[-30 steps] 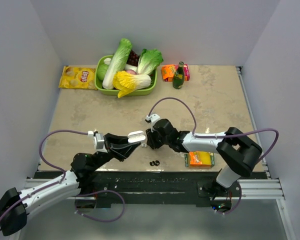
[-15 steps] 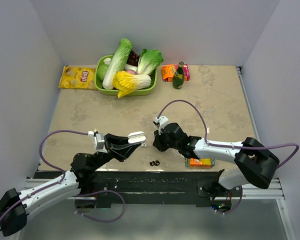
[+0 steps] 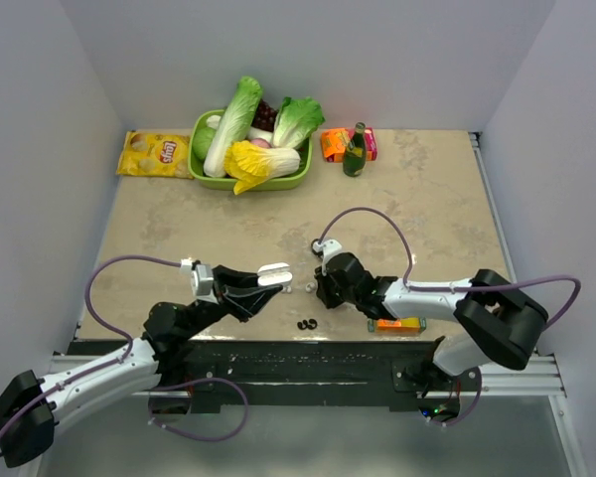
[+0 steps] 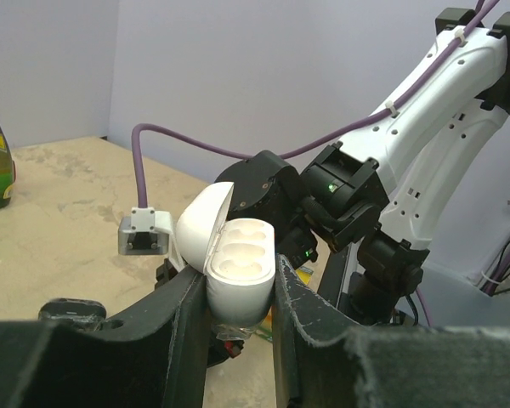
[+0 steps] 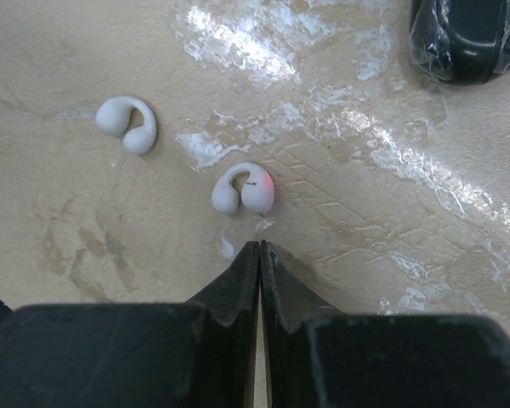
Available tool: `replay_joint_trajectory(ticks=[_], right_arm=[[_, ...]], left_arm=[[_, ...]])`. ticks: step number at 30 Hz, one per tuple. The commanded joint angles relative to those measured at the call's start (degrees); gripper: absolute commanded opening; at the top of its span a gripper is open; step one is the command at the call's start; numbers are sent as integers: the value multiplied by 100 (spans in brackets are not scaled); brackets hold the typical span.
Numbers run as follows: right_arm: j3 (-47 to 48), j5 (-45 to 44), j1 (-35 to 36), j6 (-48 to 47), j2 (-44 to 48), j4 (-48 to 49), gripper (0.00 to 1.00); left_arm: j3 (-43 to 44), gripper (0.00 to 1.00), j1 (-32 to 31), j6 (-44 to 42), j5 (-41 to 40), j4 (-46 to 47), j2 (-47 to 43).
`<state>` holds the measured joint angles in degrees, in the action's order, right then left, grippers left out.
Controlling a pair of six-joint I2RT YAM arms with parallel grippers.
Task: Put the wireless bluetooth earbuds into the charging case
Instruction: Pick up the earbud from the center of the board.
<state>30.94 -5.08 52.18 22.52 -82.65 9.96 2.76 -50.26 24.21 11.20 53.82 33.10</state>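
Note:
My left gripper (image 4: 238,293) is shut on an open white charging case (image 4: 240,259), held above the table with its lid (image 4: 201,226) swung back and both wells empty; the case also shows in the top view (image 3: 274,272). Two white earbuds (image 5: 127,124) (image 5: 244,189) lie on the table. My right gripper (image 5: 260,246) is shut and empty, with its tips just short of the nearer white earbud. It sits low over the table in the top view (image 3: 318,291). A black pair of earbuds (image 3: 306,324) lies near the front edge.
A black case in plastic wrap (image 5: 467,34) lies beyond the white earbuds. An orange box (image 3: 397,323) lies under my right forearm. A green basket (image 3: 209,171) of vegetables, a chip bag (image 3: 155,154), a green bottle (image 3: 355,151) and an orange packet (image 3: 335,145) stand at the back.
My right gripper has drawn back from the white case, moving right and down toward the table, its arm lowering. My left gripper has shifted slightly with the case.

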Motion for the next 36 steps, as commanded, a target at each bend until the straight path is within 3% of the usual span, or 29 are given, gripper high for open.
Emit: replay_joint_trajectory(ticks=[1,23,26,27,30,33,36], right_arm=[[237,-265,-15,50,-259,138,7],[501,-396,-499,-11,-428,191,11],[334,-442,-464,-64,99,287,20],[299,-337,-446,-73,205,296,31],[351,-91,-332,-108,425,218,51],[465,208,-261,-90,320,200,56],[623,490,-112,-64,39,191,55]], left_arm=[[-1278,0,34,-153,40,137,-93],[-1322,0,34,-171,5,146,-23],[-1322,0,34,-188,5,102,-58],[-1322,0,34,-188,-4,93,-76],[-1314,0,34,-206,-21,120,-111],[-1322,0,34,-197,-22,172,-85],[-1340,0,34,-171,5,260,-41]])
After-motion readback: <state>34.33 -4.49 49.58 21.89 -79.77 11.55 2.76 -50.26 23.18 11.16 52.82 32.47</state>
